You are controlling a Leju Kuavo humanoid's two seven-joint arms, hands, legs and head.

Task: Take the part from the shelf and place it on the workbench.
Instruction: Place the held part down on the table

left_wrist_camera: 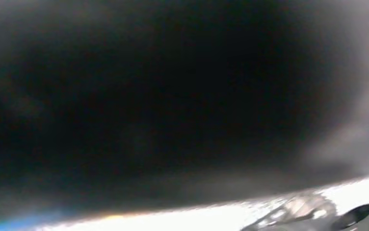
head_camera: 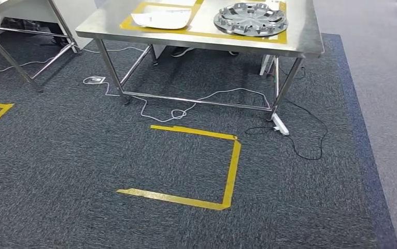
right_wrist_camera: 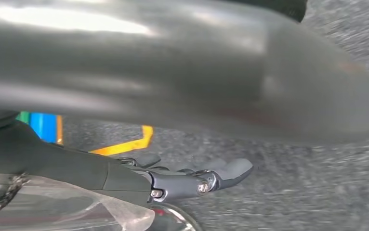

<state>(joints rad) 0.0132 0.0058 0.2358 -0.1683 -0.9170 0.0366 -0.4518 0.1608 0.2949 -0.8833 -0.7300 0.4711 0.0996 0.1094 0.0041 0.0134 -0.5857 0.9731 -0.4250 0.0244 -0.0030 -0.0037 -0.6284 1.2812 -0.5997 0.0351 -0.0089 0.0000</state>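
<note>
Sitting at the upper right of the frame, the wheel cover (head_camera: 250, 19) already rests on the worktop (head_camera: 310, 36); right hand (right_wrist_camera: 192, 180) hangs empty, fingers straight; left hand's state I cannot tell.

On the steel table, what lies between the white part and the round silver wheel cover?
In the head view, a strip of yellow tape separates the white part from the wheel cover.

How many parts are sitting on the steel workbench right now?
2. A silver wheel cover lies at the right end of the workbench, and a white panel lies to its left. The frame cuts off the table's far side, so more may be hidden.
</note>
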